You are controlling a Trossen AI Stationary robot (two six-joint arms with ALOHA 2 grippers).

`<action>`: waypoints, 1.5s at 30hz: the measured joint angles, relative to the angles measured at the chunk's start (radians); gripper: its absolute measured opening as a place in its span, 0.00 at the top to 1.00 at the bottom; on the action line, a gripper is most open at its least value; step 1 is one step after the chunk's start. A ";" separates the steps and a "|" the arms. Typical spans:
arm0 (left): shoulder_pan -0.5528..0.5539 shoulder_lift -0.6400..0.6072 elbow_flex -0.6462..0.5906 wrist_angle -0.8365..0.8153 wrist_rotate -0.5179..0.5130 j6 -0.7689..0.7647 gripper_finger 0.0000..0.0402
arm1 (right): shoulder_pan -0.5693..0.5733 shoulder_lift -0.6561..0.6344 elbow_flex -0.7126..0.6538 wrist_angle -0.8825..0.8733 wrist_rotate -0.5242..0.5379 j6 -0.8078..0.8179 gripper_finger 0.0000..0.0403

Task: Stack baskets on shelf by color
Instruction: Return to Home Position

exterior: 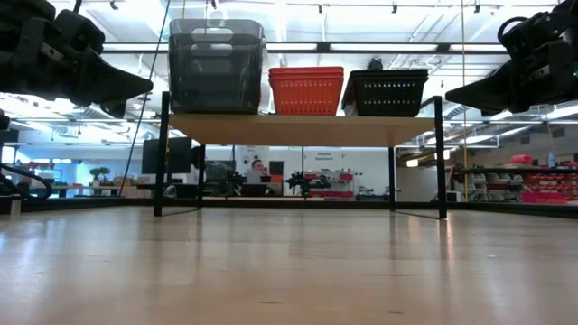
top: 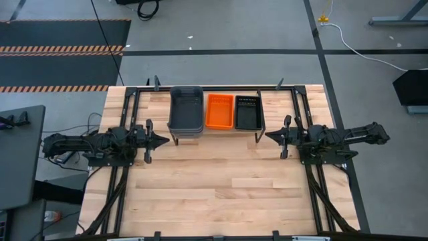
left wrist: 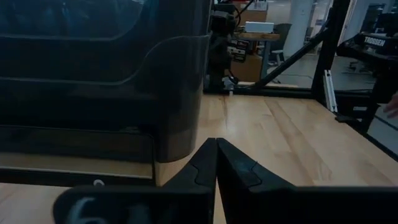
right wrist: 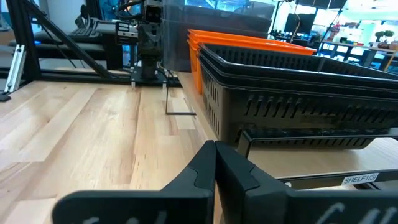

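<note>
The shelf (top: 217,134) stands near the table's far edge on thin black legs (exterior: 163,158). On its plank (exterior: 302,129) sit three nested stacks side by side: grey baskets (top: 186,110) on the left, orange mesh baskets (top: 219,111) in the middle, black mesh baskets (top: 247,111) on the right. My left gripper (top: 165,141) hangs shut just left of the shelf's near left corner, touching nothing. My right gripper (top: 268,136) is shut too, right of the shelf's near right corner. The grey stack (left wrist: 99,74) is at the upper left of the left wrist view; the black stack (right wrist: 298,93) is at the right of the right wrist view.
Black frame rails (top: 124,120) run along the table's left, right and far sides. The broad wooden tabletop (top: 221,194) lies in front of the shelf. A dark side table (top: 17,161) stands left of the table. A person's hand (left wrist: 392,106) shows beyond the table's edge.
</note>
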 joint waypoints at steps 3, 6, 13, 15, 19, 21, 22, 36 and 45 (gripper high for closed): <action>0.000 0.000 0.000 0.000 0.000 0.006 0.96 | 0.000 0.000 0.000 0.000 0.000 0.000 0.97; 0.000 0.000 0.000 0.000 0.000 0.009 0.95 | 0.000 0.000 0.000 0.000 0.000 -0.001 0.97; 0.000 0.000 0.000 0.000 0.000 0.005 0.94 | 0.000 0.000 0.000 0.000 0.000 -0.002 0.97; 0.000 0.000 0.000 0.000 0.000 0.006 0.95 | 0.000 0.000 0.000 0.000 0.000 -0.002 0.97; 0.000 0.000 0.000 0.000 0.000 0.006 0.96 | 0.000 0.000 0.000 0.000 0.000 -0.002 0.97; 0.000 0.000 0.000 0.000 0.000 0.006 0.96 | 0.000 0.000 0.000 0.000 0.000 -0.002 0.97; 0.000 0.000 0.000 0.000 0.000 0.006 0.95 | 0.000 0.000 0.000 0.000 0.000 -0.002 0.97; 0.000 0.000 -0.001 0.000 0.000 0.006 0.94 | 0.000 0.000 0.000 0.000 0.000 -0.002 0.97; 0.000 0.000 -0.001 0.000 0.000 0.006 0.94 | 0.000 0.000 0.000 0.000 0.000 -0.002 0.97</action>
